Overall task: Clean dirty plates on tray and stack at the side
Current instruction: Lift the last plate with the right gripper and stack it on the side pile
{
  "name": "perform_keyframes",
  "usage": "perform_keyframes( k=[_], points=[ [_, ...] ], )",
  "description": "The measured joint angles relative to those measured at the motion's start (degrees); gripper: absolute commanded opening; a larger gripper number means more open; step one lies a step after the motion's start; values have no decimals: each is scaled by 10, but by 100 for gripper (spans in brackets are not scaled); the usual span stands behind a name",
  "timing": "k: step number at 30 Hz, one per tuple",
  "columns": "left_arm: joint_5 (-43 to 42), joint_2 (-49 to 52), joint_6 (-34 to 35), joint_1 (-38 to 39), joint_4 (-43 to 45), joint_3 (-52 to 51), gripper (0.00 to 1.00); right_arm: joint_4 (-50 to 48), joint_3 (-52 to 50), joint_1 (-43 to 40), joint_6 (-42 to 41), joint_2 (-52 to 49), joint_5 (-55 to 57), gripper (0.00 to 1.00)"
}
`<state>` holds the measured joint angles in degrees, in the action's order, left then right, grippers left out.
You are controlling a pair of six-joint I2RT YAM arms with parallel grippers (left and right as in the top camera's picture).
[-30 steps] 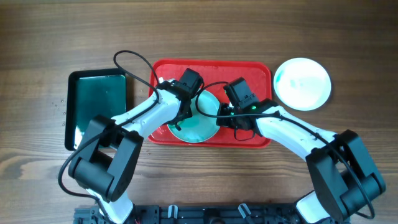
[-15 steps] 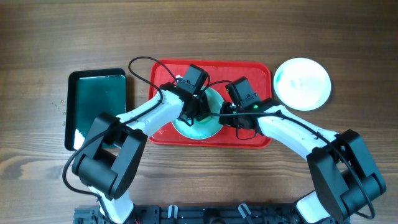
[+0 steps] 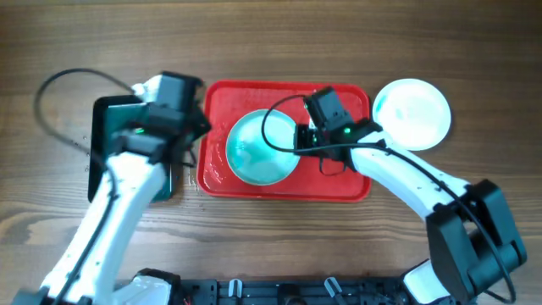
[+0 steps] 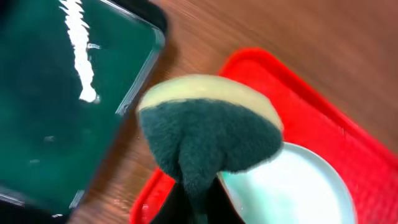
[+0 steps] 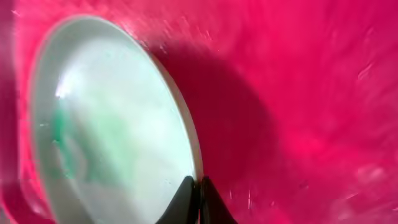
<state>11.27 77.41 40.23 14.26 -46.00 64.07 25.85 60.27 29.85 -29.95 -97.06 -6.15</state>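
Leftward of the table's centre, between the green tray [image 3: 127, 127] and the red tray [image 3: 339, 182], the left gripper [image 4: 194, 202] clamps a soft sponge [image 4: 208, 134]. Centrally, the right gripper [image 5: 199, 200] pinches the rim of the cyan plate [image 3: 261, 148] on the red tray. The plate is likely stiff, light and slippery. A second plate [image 3: 412, 113] lies toward the right edge.

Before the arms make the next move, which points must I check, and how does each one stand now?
1. Grip: the right claw is shut on the rim of the cyan plate in the red tray: ok.
2. Plate clean: not ok, a teal smear shows on it.
3. Tool: the left claw holds the sponge: ok.
4. Sponge off the plate: ok, it is at the tray's left edge, beside the green tray.
5. Stacking place: the side plate, right of the tray, has a free top: ok.
6. The black cable over the plate will not catch: cannot tell.
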Motion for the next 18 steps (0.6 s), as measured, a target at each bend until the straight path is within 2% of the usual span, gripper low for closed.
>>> perform_keyframes(
  k=[4, 7, 13, 15, 17, 18],
  points=[
    [-42, -23, 1, -168, -54, 0, 4, 86, 107, 11, 110, 27, 104, 4],
    [-95, -23, 2, -272, -66, -1, 4, 107, 164, 76, 207, 45, 267, 4],
    [-117, -22, 2, -310, -72, -1, 4, 13, 175, 210, 401, 47, 521, 4],
    [-123, -22, 2, -310, -72, -2, 4, -64, 179, 261, 506, 47, 611, 4],
    [-127, -22, 2, -310, -75, -2, 4, -165, 179, 303, 649, 48, 696, 4],
    [-127, -21, 2, -310, -76, -2, 4, -196, 180, 316, 682, 48, 714, 4]
  ],
)
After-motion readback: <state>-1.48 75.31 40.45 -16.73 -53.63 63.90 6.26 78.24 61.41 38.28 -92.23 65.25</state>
